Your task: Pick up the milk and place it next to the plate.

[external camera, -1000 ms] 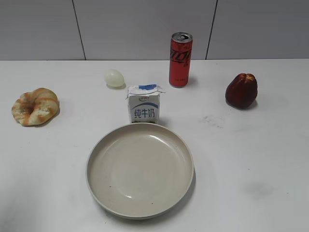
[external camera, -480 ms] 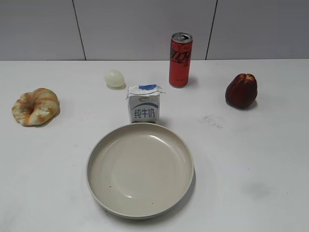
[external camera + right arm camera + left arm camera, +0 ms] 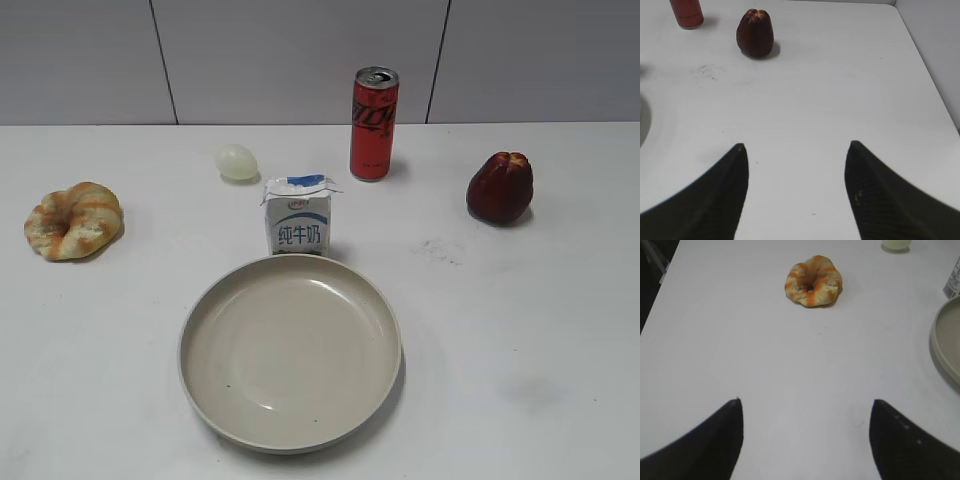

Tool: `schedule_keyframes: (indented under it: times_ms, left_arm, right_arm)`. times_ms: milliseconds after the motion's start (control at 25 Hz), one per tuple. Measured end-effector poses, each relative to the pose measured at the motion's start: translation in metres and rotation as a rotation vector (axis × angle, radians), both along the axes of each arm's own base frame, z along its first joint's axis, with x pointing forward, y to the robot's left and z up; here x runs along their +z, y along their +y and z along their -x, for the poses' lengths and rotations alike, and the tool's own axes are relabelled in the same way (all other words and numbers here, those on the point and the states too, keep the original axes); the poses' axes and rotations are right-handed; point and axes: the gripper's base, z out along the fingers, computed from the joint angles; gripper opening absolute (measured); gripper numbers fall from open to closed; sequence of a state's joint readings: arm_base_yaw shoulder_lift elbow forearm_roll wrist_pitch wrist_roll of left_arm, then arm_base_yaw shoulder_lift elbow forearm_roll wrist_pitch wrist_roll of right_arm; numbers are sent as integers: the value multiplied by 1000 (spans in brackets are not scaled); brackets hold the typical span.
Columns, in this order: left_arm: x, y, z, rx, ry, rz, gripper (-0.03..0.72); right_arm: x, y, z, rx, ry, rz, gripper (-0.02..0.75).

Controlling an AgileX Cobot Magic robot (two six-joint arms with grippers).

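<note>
White milk [image 3: 298,217] stands just behind the plate [image 3: 290,351]; both end effectors [image 3: 805,407] [image 3: 796,150] gape apart.

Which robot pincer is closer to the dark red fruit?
Right. The right pincer is open over bare table with the dark red fruit ahead of it. The left pincer faces the bread ring, across the table from the fruit.

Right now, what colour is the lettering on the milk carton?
Blue, on the white front of the milk; the exterior view shows it best.
</note>
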State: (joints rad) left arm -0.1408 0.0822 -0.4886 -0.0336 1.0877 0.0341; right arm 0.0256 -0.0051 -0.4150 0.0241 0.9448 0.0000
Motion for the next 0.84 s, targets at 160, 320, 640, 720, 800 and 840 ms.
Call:
schedule_keyframes:
  times_ms: [160,320,640,720,800,840]
  left_arm:
    - [0,-2,0,-11,-1,21,589]
    - [0,-2,0,-13,-2,25,589]
    - [0,-2,1,-13,-4,29,589]
    - [1,-2,3,1,-22,31,589]
    - [1,-2,7,24,-47,33,589]
    - [1,-1,9,37,-60,34,589]
  right_arm:
    - [0,0,0,0,0,0,463]
    - [0,0,0,0,0,0,463]
    - [0,0,0,0,0,0,463]
    - [0,0,0,0,0,0,463]
    - [0,0,0,0,0,0,463]
    - [0,0,0,0,0,0,463]
